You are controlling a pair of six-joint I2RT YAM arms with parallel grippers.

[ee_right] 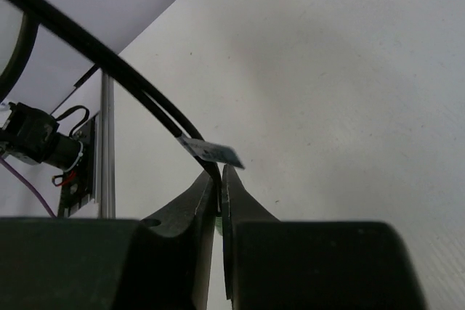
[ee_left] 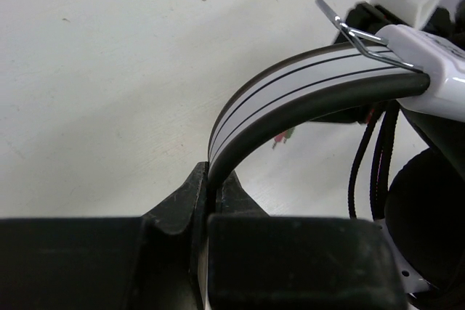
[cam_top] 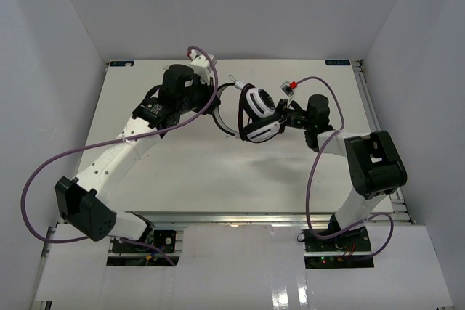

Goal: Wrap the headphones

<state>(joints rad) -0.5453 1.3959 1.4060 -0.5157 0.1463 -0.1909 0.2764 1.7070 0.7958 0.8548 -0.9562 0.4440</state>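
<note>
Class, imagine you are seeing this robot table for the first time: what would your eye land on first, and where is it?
The white-and-black headphones are at mid-table, between both arms. The left gripper is clamped on the striped headband, and the right gripper pinches the thin dark cord. Purple cables loop off both arms.

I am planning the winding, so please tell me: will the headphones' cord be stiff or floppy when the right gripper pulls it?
Probably floppy and light: the cord is very thin. It runs nearly straight to the right gripper, so it likely holds shape only under pull. It may slip, being smooth; the small tag at the pinch might help.
</note>
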